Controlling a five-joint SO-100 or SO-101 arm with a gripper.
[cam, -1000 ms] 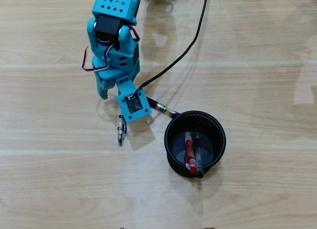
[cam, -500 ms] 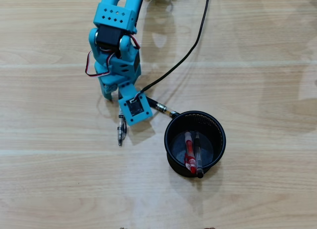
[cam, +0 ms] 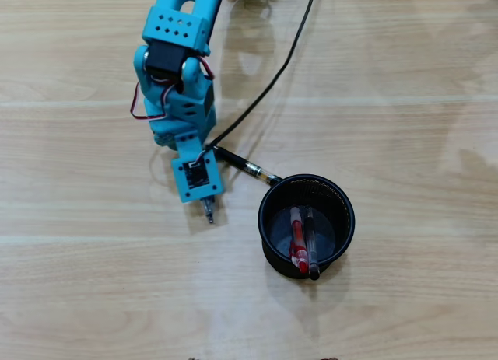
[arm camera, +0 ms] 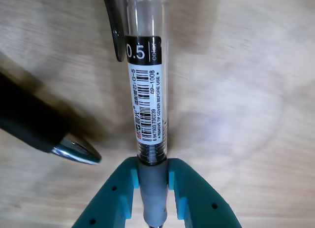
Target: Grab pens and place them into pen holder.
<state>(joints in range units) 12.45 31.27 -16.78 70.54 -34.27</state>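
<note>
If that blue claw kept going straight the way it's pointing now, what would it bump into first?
Probably just the wooden table. The gripper, shut on the grey pen, points down and toward the overhead view's bottom edge, passing left of the pen holder.

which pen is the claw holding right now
The grey and clear pen, pinched at its grip by the claw. The red pen and a black pen stand in the holder; another black one lies outside.
</note>
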